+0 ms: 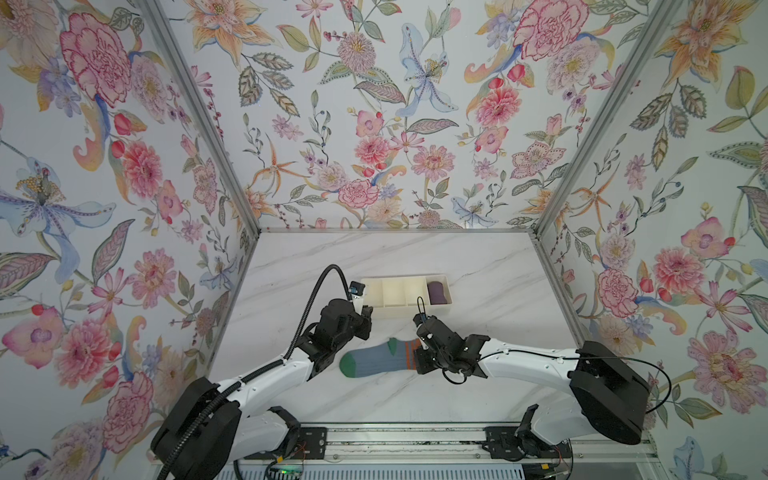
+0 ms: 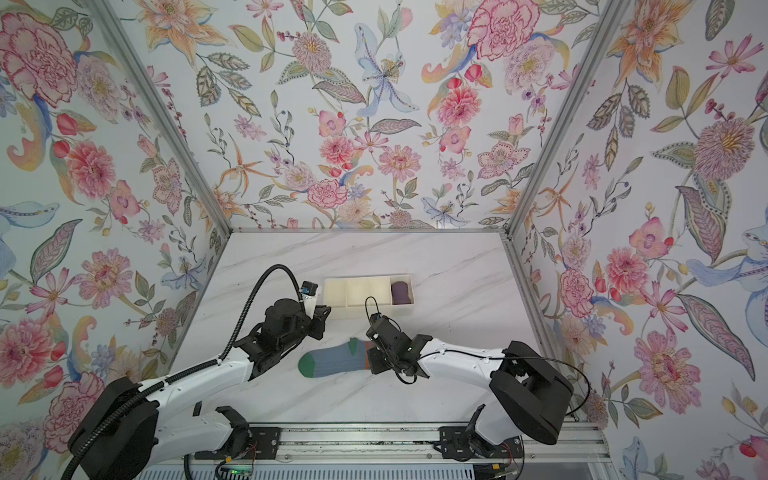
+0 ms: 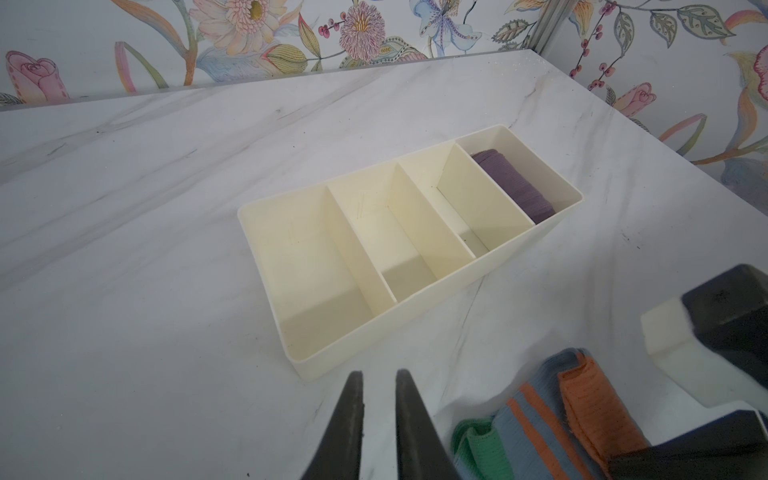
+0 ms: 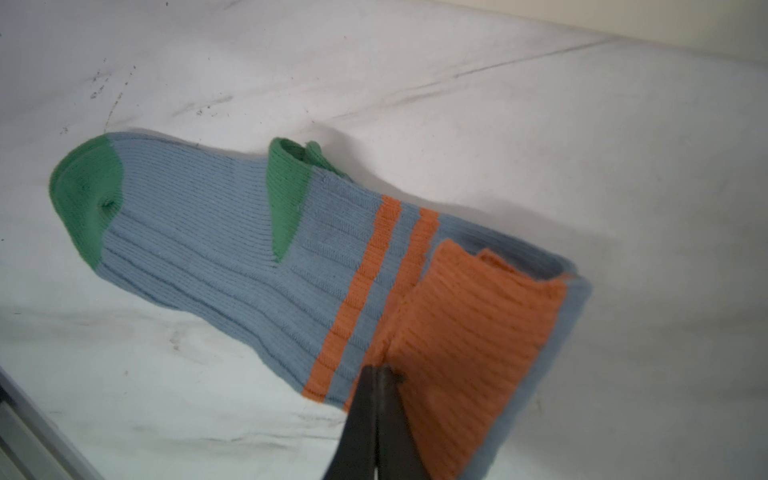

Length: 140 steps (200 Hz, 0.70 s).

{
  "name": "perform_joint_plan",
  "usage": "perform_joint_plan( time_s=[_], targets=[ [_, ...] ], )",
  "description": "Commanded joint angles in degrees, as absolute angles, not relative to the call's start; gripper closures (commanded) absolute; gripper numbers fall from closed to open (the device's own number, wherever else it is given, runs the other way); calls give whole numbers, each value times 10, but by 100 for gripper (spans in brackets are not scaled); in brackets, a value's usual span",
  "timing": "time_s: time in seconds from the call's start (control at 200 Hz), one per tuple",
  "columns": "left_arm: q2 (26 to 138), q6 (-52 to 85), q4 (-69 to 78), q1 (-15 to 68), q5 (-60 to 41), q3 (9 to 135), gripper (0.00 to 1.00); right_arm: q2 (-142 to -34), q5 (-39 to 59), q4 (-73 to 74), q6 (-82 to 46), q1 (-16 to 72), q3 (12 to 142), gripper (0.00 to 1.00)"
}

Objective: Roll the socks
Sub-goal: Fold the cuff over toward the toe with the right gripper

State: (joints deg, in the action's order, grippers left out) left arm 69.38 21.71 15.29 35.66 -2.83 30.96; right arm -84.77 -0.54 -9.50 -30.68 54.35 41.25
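Right wrist view: pinching the folded-back orange cuff of the socks, lying flat on the table between the tray and its front edge, with the right gripper pressed together, holding the left gripper slightly spread and empty, ideally rolling tightly toeward.

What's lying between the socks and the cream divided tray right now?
Nothing lies there. The left wrist view shows only bare marble table between the socks and the cream tray.
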Motion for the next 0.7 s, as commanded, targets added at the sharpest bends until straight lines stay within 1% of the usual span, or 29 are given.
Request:
perform_joint_plan(
  time_s=[0.0, 0.215, 0.375, 0.56, 0.696],
  targets=[
    [697, 220, 162, 359, -40, 311, 82, -865, 27, -91, -313, 534, 413, 100],
    [702, 220, 158, 359, -41, 316, 82, -881, 97, -61, -338, 502, 386, 100],
    [708, 220, 157, 359, -43, 321, 82, -885, 157, -22, -359, 471, 360, 91],
    [712, 218, 150, 359, -46, 326, 83, -879, 188, -27, -361, 452, 355, 80],
    [714, 215, 147, 359, -47, 331, 83, -851, 203, -28, -360, 442, 352, 79]
  ],
)
